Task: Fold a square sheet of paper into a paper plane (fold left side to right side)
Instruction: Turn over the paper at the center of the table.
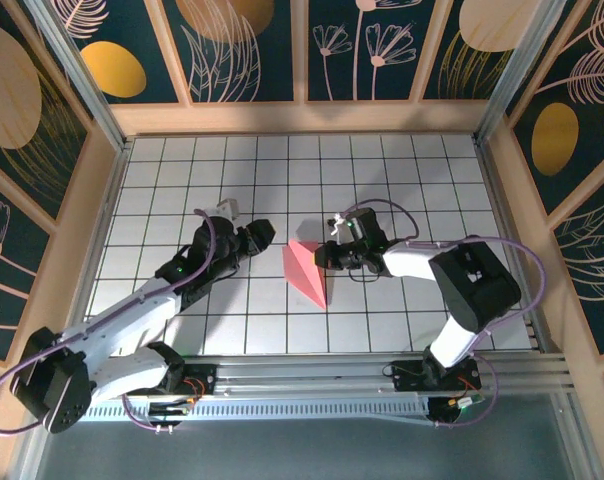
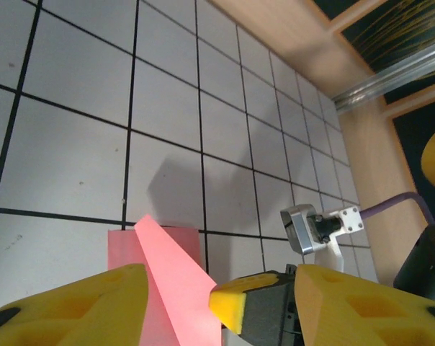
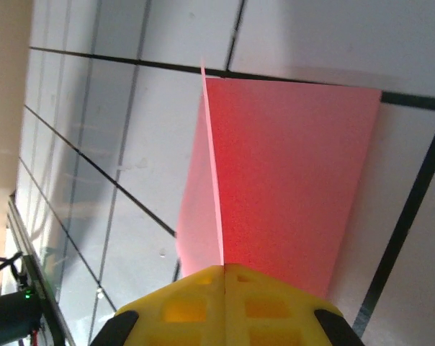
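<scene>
Jaws of the right gripper (image 3: 223, 272) are pinched shut on a raised flap of the folded salmon-pink paper sheet (image 1: 304, 275), which is laid mid-worktop (image 1: 182, 160). Left gripper (image 1: 267, 236) jaws are held apart just beside it.

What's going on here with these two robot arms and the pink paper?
Two robot arms are folding a paper plane on a white grid table. The right gripper is shut on a raised crease of the folded pink paper, which already tapers to a point. The left gripper is open, close beside the paper on its other side, not gripping it.
</scene>
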